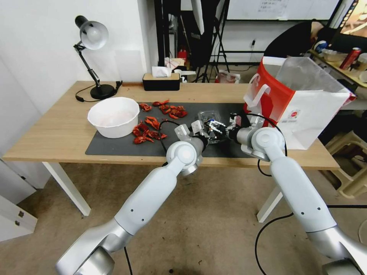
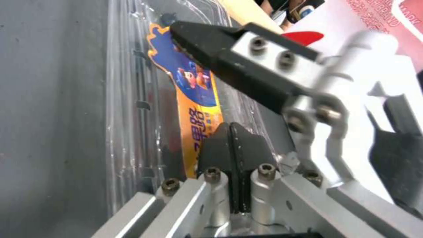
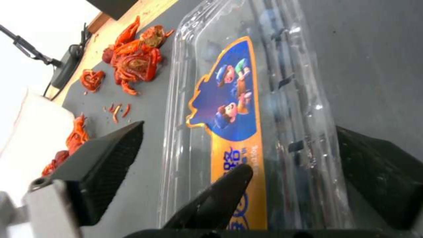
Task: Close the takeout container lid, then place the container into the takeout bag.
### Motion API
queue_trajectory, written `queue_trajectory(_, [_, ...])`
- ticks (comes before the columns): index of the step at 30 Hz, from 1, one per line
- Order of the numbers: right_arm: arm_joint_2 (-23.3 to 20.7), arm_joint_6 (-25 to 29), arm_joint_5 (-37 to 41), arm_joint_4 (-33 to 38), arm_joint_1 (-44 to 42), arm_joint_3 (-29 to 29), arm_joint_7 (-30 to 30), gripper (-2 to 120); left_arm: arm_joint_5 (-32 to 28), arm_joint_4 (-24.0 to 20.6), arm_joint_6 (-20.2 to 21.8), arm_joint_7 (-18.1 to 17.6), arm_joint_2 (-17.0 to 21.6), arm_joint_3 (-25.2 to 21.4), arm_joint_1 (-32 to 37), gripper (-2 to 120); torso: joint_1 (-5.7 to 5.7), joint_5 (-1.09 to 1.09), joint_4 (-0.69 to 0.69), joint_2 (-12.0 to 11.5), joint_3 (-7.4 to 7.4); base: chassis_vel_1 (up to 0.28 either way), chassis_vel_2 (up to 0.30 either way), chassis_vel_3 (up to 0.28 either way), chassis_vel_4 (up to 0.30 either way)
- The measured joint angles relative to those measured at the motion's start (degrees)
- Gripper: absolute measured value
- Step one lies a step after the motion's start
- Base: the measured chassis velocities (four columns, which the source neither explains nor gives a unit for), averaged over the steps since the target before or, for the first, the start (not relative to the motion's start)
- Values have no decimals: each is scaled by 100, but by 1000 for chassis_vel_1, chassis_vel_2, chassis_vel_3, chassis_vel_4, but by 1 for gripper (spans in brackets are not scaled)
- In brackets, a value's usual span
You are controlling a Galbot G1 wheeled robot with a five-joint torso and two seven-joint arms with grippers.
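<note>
The clear takeout container (image 1: 207, 115) lies on the dark mat, just left of the red-and-white takeout bag (image 1: 306, 110). Its lid (image 3: 229, 99), with a blue and orange label (image 2: 194, 86), lies flat over the box. My left gripper (image 2: 229, 127) is shut, its joined tips resting on the label. The same dark tip (image 3: 224, 195) shows in the right wrist view. My right gripper (image 3: 238, 132) is open, one finger (image 3: 105, 158) on each side of the container. Both grippers meet over the box, left gripper (image 1: 209, 130) and right gripper (image 1: 223, 131).
A white bowl (image 1: 113, 116) stands at the mat's left end. Red crawfish pieces (image 1: 149, 128) lie scattered between it and the container. A desk lamp (image 1: 93, 38) and a tissue box (image 1: 161, 81) stand at the back of the wooden table (image 1: 49, 133).
</note>
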Motion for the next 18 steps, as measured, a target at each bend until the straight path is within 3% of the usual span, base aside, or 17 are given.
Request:
queue_trajectory(2, [7,0,-2,-8,4,4,10,97,0,-1,-1,0,-1,1,0,0,0,0,-1,0,0,0,0,0,0])
queue_trajectory(5, [15,2,-22,-42,15,14,36,84,-1,-1,-4,0,1,9,0,0,0,1,-1,0,0,0,0,0,0])
queue_trajectory(7, [15,3,-25,-48,15,16,37,81,-1,-1,-4,0,2,10,0,0,0,1,-1,0,0,0,0,0,0])
queue_trajectory(9, [14,7,-36,-78,17,32,50,69,-2,-1,-5,0,12,10,-1,0,0,2,-1,0,1,0,0,0,0])
queue_trajectory(18, [28,14,-57,-116,5,44,81,39,-8,1,-3,-2,15,13,6,0,2,4,0,-2,3,0,0,0,0])
